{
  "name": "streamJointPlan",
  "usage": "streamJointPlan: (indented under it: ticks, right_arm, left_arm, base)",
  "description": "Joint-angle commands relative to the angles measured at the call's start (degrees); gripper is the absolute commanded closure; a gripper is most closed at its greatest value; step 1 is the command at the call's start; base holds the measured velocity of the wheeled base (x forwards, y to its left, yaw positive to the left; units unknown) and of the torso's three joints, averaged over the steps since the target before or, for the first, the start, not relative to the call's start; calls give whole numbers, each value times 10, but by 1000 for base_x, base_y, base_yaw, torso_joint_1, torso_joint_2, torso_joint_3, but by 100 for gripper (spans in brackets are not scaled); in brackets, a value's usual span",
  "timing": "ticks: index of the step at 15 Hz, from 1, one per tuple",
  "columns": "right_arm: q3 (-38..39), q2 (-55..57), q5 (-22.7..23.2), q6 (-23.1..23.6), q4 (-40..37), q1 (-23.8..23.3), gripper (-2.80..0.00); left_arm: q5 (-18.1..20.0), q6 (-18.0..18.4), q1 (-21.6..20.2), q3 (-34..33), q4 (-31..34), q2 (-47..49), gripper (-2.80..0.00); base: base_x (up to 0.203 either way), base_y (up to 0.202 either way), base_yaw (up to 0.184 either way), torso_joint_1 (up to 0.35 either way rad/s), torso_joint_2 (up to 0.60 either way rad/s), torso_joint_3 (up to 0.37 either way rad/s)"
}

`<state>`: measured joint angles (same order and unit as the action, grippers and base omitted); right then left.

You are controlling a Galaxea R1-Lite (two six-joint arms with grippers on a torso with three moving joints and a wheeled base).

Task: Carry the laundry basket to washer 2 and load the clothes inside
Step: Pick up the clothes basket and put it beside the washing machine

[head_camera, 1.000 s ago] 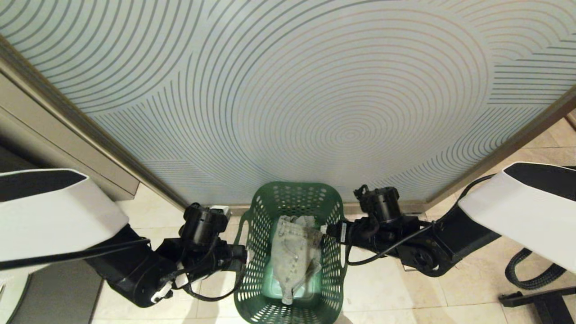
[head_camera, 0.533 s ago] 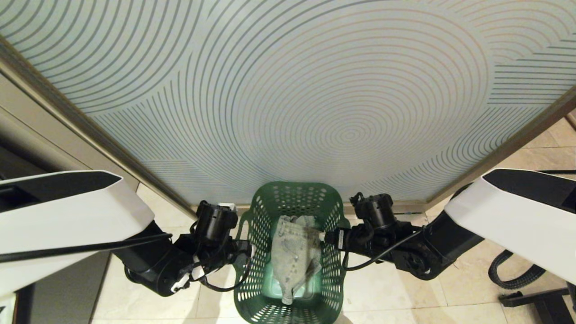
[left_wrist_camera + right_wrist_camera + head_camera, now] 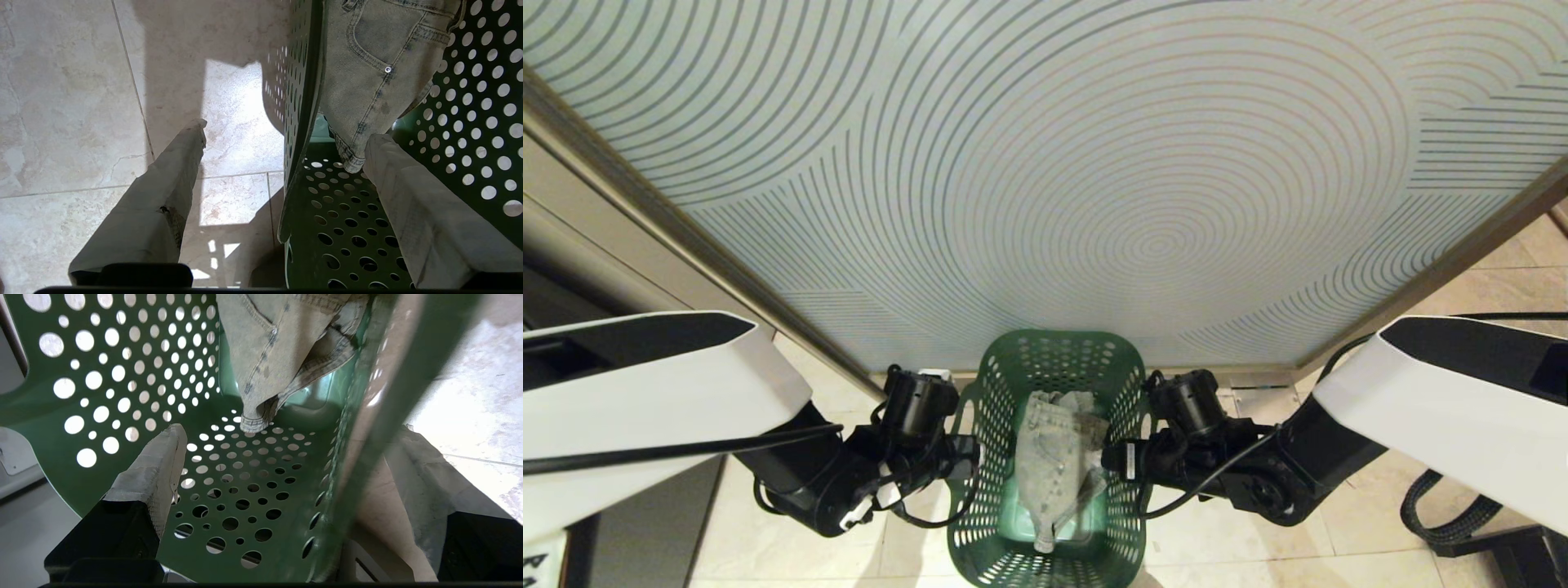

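On the robot's left, the left arm reaches low and inward from its white shell, its black wrist bent toward the laundry basket (image 3: 1054,457). The left claw (image 3: 286,139) stands wide open, straddling the basket's left wall: one taped finger (image 3: 163,192) hangs outside over the floor (image 3: 61,102), the other is inside, just beside the clothes (image 3: 376,61). Neither finger is seen pressing on the wall between them.

Between the two claws sits the dark green perforated basket on the tiled floor, close against a pale panel (image 3: 1045,163) printed with curved lines. The faded denim clothes lie crumpled in its middle, a hem trailing toward the near end, with a small dark piece at their right edge.

To the right of the basket, the right arm mirrors the left, angled down and inward with its wrist at the right rim. The right claw (image 3: 286,457) is likewise spread open across the right wall, one finger (image 3: 155,473) inside near the denim, the other outside, blurred behind the rim. Beyond it, a black ribbed cable (image 3: 1445,506) loops on the floor.
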<state>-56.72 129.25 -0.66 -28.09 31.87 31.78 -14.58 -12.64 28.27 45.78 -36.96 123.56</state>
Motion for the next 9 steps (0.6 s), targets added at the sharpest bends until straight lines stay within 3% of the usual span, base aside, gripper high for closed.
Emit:
streamJointPlan:
  ticks: [1,9]
  right_arm:
    - [-5,12,-1,-1,1,1,-280]
    - [-17,21,-6,9,5,-1,-280]
  left_arm:
    - [0,-1,0,1,-2,1,-280]
    - [-17,-1,5,47,-3,27,-280]
  base:
    - [0,0,0,0,0,0]
    - [0,0,0,0,0,0]
